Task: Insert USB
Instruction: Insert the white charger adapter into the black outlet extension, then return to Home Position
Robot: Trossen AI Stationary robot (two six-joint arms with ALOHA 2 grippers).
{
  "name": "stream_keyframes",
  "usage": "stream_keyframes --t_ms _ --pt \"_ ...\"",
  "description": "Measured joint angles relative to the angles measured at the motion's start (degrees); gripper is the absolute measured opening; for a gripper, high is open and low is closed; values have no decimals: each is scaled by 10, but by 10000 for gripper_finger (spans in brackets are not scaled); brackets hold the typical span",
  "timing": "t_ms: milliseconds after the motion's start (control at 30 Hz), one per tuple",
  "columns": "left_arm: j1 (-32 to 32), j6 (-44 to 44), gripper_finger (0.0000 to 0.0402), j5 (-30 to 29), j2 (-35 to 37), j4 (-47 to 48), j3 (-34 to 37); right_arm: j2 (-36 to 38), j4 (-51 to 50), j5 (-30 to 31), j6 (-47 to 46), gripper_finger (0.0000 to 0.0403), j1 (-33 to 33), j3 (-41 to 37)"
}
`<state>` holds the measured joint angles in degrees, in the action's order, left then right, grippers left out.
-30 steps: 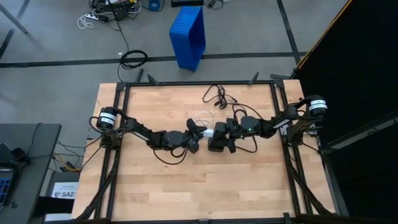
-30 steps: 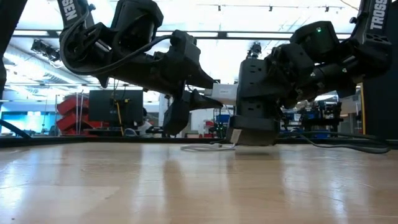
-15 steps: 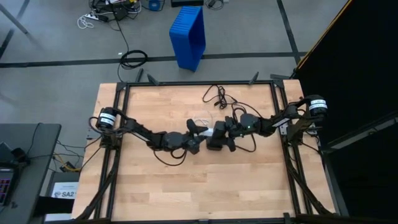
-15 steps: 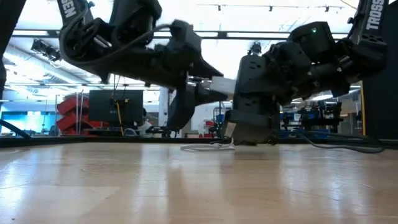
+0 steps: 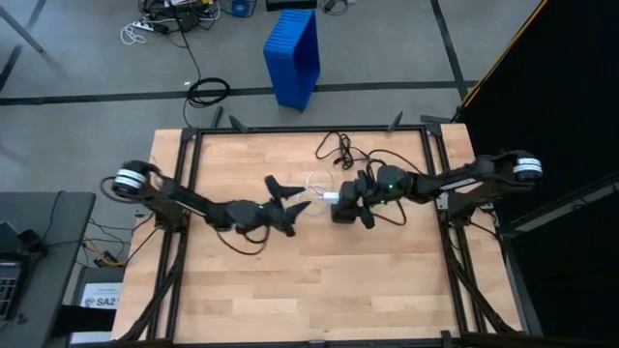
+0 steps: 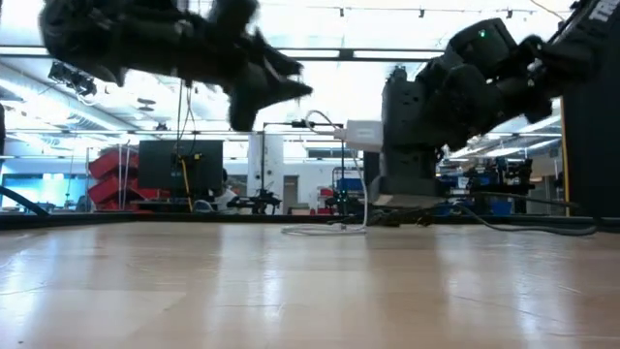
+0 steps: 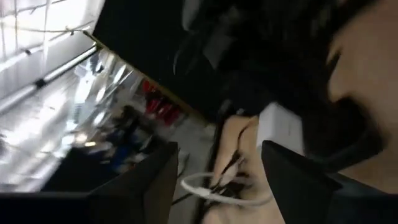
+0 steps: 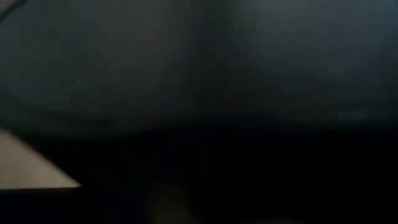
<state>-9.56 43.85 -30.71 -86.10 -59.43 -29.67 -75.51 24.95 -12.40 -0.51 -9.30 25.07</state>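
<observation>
Left end effector (image 5: 290, 200) spread and empty at surface (image 5: 290, 290) centre, white USB (image 5: 317, 184) loop at its two o'clock, right end effector (image 5: 346, 206) pinching black adapter box (image 6: 407, 136) with white plug (image 6: 362, 132) protruding

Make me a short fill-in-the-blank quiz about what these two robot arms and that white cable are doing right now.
1. The left gripper has its jaws ____ and holds nothing.
2. The thin white looped cable's small white plug sticks out of the black adapter box held by the ____ gripper.
3. The tall blue plastic bin stands on the ____, beyond the wooden table.

Missing words: open; right; floor
</observation>
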Motion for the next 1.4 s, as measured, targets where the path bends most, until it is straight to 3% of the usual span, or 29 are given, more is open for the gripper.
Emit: stream_keyframes --t_ms 167,333,500,733,967,1133,1400 --pt "44 -197 211 134 69 -4 46 16 -59 31 76 230 16 13" --pt "81 -308 211 179 80 37 49 6 -83 62 71 230 16 10" --pt "101 -335 211 185 76 51 50 -34 -69 68 55 230 16 9" --pt "106 -337 211 186 76 50 49 -110 26 57 21 230 7 12" --pt "106 -341 211 186 76 55 49 -108 49 57 6 235 4 9" --pt "106 -351 211 186 76 65 49 -59 32 78 -26 376 3 7" --pt "107 -353 211 186 76 66 49 41 -8 63 -17 296 10 8"
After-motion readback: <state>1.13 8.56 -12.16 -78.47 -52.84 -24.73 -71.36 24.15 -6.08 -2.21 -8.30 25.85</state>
